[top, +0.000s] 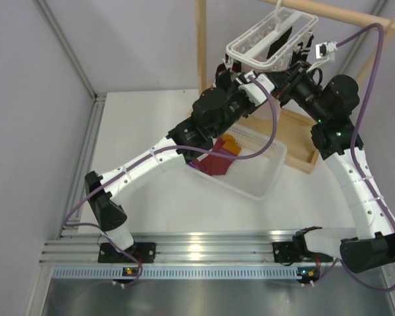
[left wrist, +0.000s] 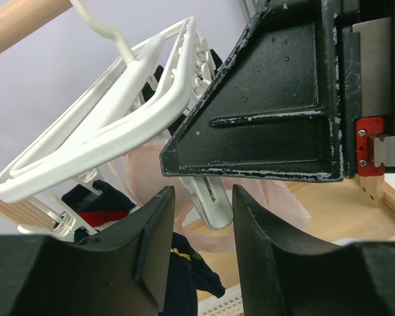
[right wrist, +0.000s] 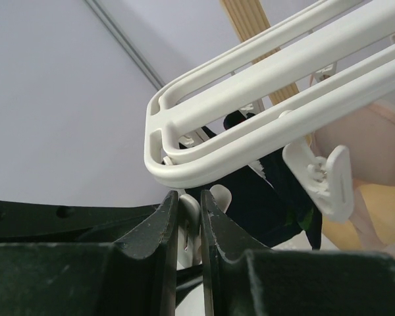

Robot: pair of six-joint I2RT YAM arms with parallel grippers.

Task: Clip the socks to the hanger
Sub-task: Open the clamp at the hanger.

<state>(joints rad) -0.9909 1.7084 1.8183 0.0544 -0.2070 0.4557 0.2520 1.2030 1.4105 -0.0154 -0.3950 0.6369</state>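
Toward the table's (top: pixel 151 210) far right corner stands a wooden rack (top: pixel 201 46). From its rail hangs the hanger (right wrist: pixel 250 141), a navy sock (right wrist: pixel 276 191) dangling beneath. Mid-table, a white basket (top: pixel 270 178) holds maroon socks (top: pixel 214 163). Under the hanger, the left gripper (left wrist: pixel 203 201) has its fingers spread either side of a grey-white peg (left wrist: pixel 210 205); the right gripper (right wrist: pixel 189 204) pinches the same peg (right wrist: pixel 187 230).

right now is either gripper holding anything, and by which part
The right gripper pinches a white peg across its sides, just under the hanger corner. The left gripper straddles the same peg, jaws apart, not clearly gripping.
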